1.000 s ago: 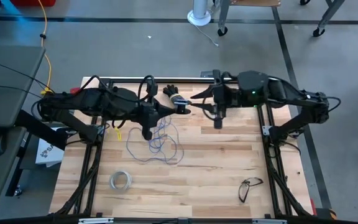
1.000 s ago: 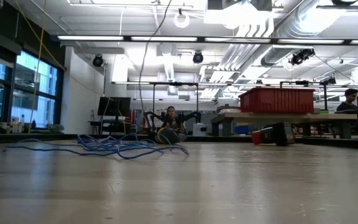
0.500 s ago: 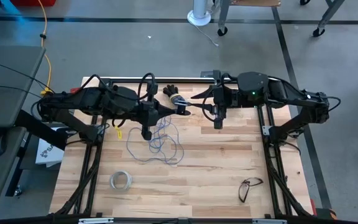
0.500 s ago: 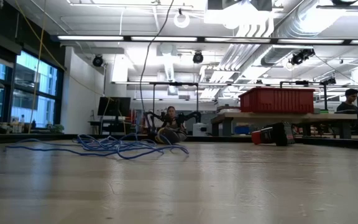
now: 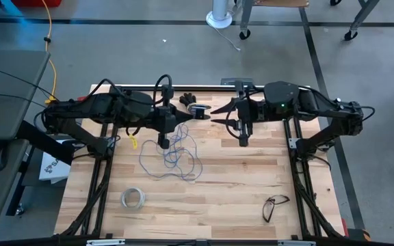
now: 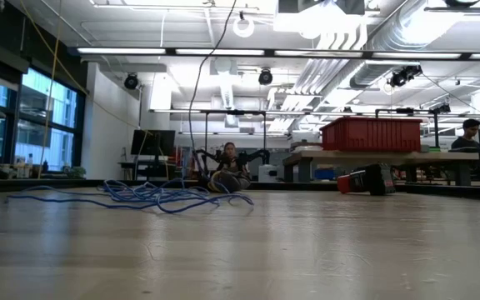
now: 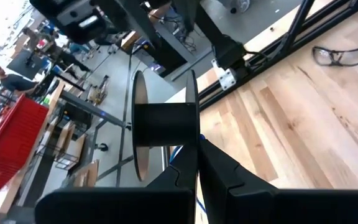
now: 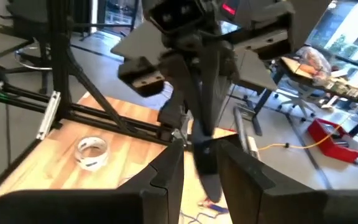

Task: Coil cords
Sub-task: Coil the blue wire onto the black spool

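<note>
Wire, very thin and bluish-grey, lies in a loose tangle of overlapping loops on the wooden table, a little left of the middle and just below my two grippers as the high view shows them. From table height the tangle spreads low and flat, and one fine strand climbs from it straight up and out of the top of the picture.

The spool is small, round and dark, with a narrow black core between two thin flanges, and its core looks bare. It is off the table, held up at the far middle of the table, above the far end of the tangle. My left gripper has its fingers pressed together on the edge of one flange; in my left wrist view the spool stands just beyond those fingertips.

My right gripper faces the left one from the other side, tip close to the spool. Its tips are parted with nothing between them, and the dark spool is just beyond them.

A whitish ring of tape and a pair of glasses lie near the table's front edge, well apart from the wire.
</note>
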Controlling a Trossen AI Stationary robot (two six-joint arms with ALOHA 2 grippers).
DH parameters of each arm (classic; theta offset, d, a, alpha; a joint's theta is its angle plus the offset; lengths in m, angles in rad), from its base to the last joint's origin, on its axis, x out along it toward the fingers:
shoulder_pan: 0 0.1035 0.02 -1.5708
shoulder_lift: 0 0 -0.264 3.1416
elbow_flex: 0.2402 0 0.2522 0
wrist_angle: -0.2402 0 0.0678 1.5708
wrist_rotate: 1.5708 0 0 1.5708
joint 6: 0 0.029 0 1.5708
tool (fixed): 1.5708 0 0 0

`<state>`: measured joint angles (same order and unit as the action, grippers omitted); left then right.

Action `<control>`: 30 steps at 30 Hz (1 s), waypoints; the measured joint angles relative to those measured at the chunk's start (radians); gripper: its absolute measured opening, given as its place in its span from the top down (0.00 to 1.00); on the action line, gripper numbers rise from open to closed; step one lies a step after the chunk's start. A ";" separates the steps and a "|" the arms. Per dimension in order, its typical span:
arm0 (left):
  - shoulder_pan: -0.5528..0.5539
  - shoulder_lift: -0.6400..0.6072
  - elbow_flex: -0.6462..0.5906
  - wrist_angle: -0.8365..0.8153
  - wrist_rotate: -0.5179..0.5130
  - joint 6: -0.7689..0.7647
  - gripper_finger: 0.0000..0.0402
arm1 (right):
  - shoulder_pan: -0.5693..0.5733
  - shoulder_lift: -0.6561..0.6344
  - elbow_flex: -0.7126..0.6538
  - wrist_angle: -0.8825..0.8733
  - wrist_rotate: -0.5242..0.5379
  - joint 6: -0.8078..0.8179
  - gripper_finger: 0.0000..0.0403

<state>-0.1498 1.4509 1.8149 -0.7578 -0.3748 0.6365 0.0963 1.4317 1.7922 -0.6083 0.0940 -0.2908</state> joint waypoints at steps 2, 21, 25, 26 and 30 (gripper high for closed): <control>0.001 0.000 0.000 0.001 0.004 0.000 1.00 | 0.005 -0.001 0.000 0.003 0.042 -0.024 0.78; 0.001 0.027 0.000 0.053 0.078 0.008 1.00 | -0.011 0.027 0.000 -0.020 0.104 -0.069 0.78; 0.001 0.027 0.000 0.047 0.073 0.018 1.00 | -0.010 0.026 0.000 -0.014 0.104 -0.063 0.88; 0.001 0.025 0.000 0.046 0.070 0.010 1.00 | -0.010 0.024 0.000 -0.015 0.104 -0.052 0.93; 0.001 0.021 0.001 0.053 0.067 -0.009 1.00 | -0.010 0.022 0.000 -0.007 0.116 -0.013 0.99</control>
<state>-0.1486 1.4718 1.8160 -0.7044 -0.3078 0.6279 0.0860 1.4532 1.7924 -0.6151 0.2104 -0.3035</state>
